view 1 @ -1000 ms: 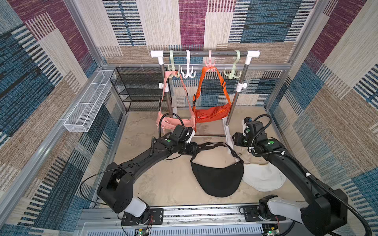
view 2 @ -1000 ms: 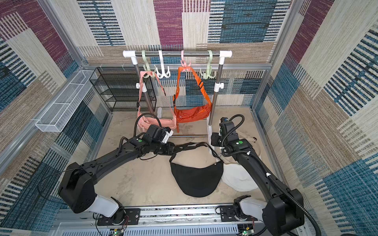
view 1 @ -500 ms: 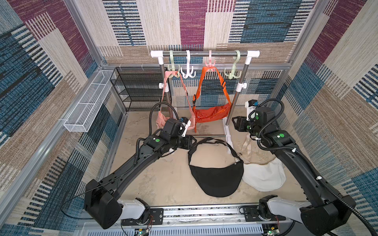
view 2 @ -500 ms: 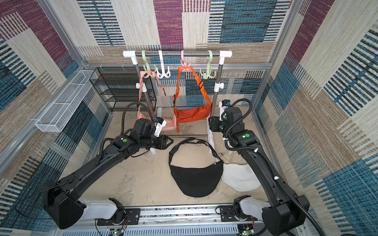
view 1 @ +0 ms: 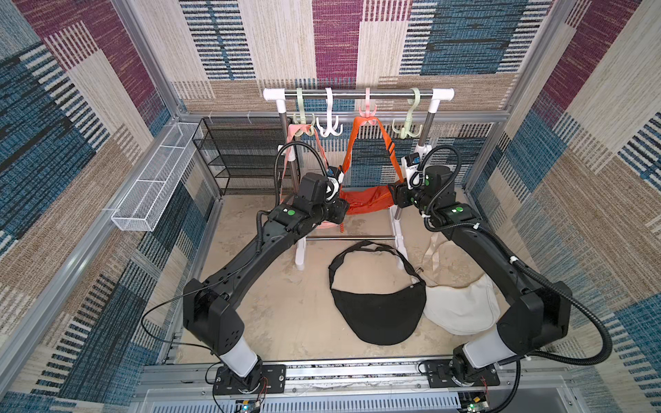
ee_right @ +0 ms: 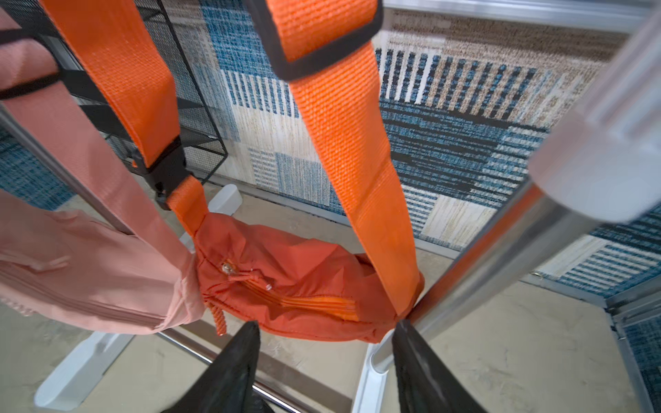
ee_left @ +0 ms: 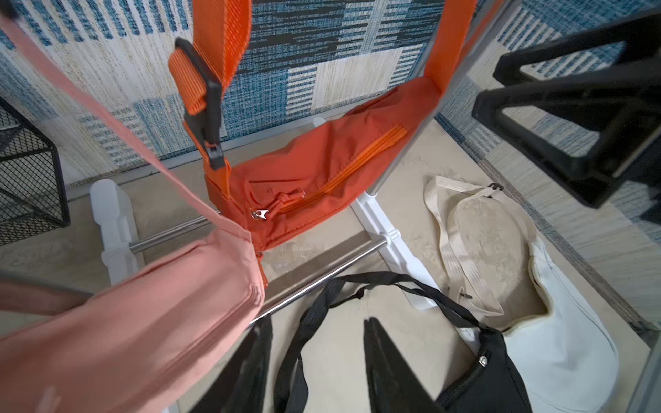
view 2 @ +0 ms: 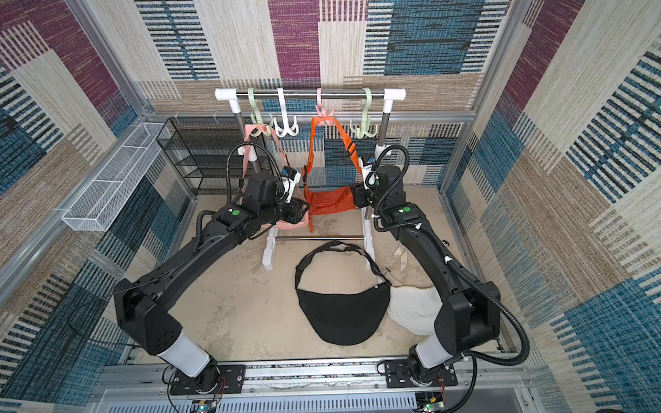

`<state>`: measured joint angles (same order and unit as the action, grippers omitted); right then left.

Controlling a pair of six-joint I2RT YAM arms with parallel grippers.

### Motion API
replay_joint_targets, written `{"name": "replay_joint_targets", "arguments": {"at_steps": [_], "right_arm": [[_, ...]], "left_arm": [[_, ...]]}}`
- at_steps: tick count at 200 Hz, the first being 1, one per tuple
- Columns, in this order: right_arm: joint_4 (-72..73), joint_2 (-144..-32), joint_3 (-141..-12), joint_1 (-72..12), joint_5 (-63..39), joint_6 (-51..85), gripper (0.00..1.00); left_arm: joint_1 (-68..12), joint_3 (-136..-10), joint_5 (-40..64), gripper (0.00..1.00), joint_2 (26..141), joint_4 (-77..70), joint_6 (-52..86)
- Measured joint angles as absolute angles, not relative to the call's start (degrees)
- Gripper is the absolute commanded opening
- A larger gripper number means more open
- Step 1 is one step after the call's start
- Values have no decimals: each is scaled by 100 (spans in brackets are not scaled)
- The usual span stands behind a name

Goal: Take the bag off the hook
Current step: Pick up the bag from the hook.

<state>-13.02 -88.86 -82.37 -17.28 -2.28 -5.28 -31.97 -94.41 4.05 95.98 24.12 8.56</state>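
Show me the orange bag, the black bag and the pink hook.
orange bag [view 1: 368, 201]: a top view, on its pouch.
black bag [view 1: 379, 314]: a top view, on its pouch.
pink hook [view 1: 367, 106]: a top view, on its stem.

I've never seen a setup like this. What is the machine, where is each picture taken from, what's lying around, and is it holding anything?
The machine is a pair of black arms mounted at the near edge of a small booth, each ending in a two-fingered hand. The two wide pictures come from one camera head above, looking down. The two close-up pictures come from cameras on the wrists. At the back stands a rack with hooks. An orange bag and a pink bag hang from it. A black bag and a white bag lie on the floor. The left hand and right hand are raised at either end of the orange bag, both open and holding nothing.
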Motion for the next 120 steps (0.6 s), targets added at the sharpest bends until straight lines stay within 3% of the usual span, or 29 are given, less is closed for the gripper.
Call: {"name": "replay_joint_targets", "arguments": {"at_steps": [63,120], "right_arm": [[-576,-9087,-8313,-1728,23,-996,61],[-132,-9109,-8095,-1723,60,-1208,59]], "left_arm": [[-3153,-9922,172,46,10280,2080,602],[-3087,-9957,-49,40,10514,1538,563]]}}
